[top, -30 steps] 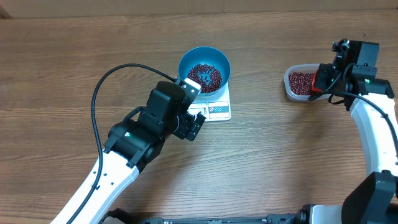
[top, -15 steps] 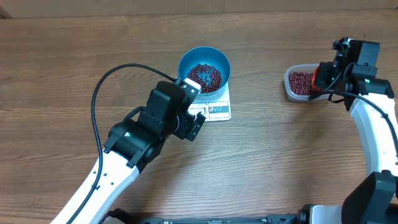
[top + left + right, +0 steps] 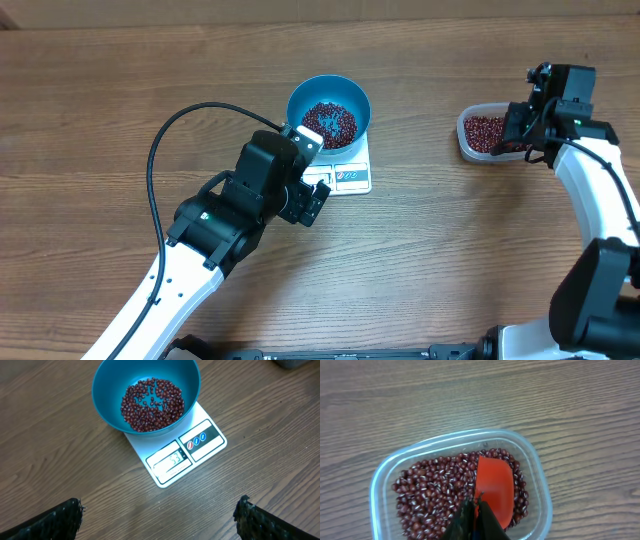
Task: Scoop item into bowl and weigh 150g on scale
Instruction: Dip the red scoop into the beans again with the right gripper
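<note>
The blue bowl (image 3: pixel 299 101) stands on the white scale (image 3: pixel 352 178) and holds a layer of dark red beans (image 3: pixel 330 122). In the left wrist view the bowl (image 3: pixel 107 395), its beans (image 3: pixel 152 404) and the scale (image 3: pixel 202 440) lie ahead of my left gripper (image 3: pixel 159 522), which is open and empty over bare table. My right gripper (image 3: pixel 476 510) is shut on the handle of a red scoop (image 3: pixel 494 487). The scoop's cup shows empty and sits among the beans (image 3: pixel 432 492) in a clear tub (image 3: pixel 542 495).
The clear tub (image 3: pixel 465 145) sits at the right of the table, under my right gripper (image 3: pixel 525 130). My left arm and its black cable (image 3: pixel 170 130) cross the table's left front, with my left gripper (image 3: pixel 312 200) just in front of the scale.
My right wrist has shifted slightly left and away over the tub. The left arm, bowl and scale have not moved.
</note>
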